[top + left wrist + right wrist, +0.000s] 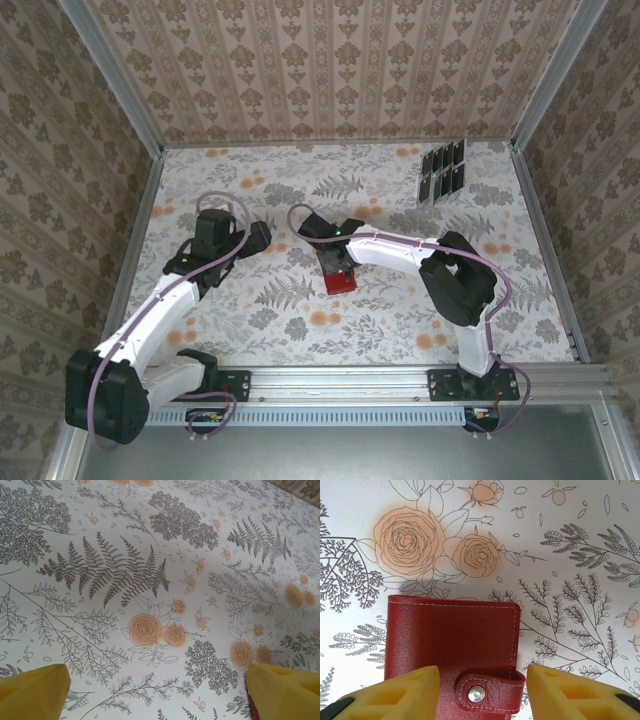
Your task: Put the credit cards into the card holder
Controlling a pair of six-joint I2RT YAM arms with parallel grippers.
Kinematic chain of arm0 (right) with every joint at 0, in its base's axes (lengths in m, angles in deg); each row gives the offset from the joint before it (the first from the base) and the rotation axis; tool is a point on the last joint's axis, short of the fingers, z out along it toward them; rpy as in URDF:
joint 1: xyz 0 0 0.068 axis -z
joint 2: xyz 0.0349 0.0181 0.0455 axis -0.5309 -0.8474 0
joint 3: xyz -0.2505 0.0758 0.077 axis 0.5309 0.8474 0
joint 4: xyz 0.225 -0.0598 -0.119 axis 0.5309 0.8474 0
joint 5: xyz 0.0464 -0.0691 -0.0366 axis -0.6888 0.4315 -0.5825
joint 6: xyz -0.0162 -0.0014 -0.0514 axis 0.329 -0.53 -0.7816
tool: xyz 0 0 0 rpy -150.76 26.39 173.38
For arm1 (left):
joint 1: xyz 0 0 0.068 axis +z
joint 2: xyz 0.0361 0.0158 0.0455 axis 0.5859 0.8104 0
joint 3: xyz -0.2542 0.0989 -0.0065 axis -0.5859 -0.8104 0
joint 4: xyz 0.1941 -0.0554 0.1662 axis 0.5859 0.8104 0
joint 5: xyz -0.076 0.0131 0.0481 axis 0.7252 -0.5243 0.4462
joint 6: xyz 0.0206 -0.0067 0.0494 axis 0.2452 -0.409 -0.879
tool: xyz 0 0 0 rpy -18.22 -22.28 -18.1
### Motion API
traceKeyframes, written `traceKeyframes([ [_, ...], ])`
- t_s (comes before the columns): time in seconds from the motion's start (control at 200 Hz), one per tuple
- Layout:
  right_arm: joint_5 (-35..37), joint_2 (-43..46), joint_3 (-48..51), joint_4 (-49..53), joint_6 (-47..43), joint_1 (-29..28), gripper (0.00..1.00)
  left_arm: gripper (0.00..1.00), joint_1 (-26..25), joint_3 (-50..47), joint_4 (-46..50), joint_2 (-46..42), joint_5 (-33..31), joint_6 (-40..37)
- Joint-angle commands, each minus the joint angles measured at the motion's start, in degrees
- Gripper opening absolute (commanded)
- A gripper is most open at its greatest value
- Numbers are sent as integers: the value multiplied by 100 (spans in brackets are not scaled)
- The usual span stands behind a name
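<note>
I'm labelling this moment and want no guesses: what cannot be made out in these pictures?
Card holder: right wrist view, snapped shut, so its inside is hidden; lower edge cut off by the frame.
Credit cards: top view, too small to read.
Right gripper: right wrist view, whether its fingers touch the holder is unclear.

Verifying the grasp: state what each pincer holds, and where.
Nothing held: left pincer open over the table; right pincer open, straddling the card holder at its snap tab, not clamped.
</note>
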Motion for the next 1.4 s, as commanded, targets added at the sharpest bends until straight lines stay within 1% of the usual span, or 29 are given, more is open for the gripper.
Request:
traceKeyframes([
  [0.0, 164, 1, 164, 144, -13, -57, 51, 100, 40, -20, 62, 46, 89, 71],
  [0.205, 156, 11, 316, 86, 31, -53, 49, 100, 36, -20, 37, 69, 106, 72],
  [0.335, 176, -4, 384, 85, 31, -53, 43, 100, 32, -10, 40, 72, 106, 55],
  [0.485, 189, 10, 493, 36, 81, -50, 42, 100, 32, 4, 36, 73, 115, 65],
  [0.53, 181, 35, 535, 24, 86, -55, 38, 100, 32, 6, 43, 73, 123, 70],
  [0.675, 159, 92, 641, -22, 100, -65, 32, 100, 39, 15, 42, 81, 140, 74],
  [0.73, 142, 137, 659, -25, 92, -62, 33, 100, 32, 25, 43, 85, 152, 74],
  [0.8, 137, 222, 687, -42, 80, -86, 42, 100, 33, 25, 50, 74, 156, 83],
  [0.855, 141, 299, 701, -32, 90, -95, 45, 100, 33, 25, 46, 76, 159, 83],
  [1.19, 159, 547, 697, 0, 116, -143, 46, 100, 25, 15, 32, 82, 176, 101],
  [1.395, 150, 500, 780, -37, 142, -146, 47, 100, 32, 6, 18, 113, 188, 84],
])
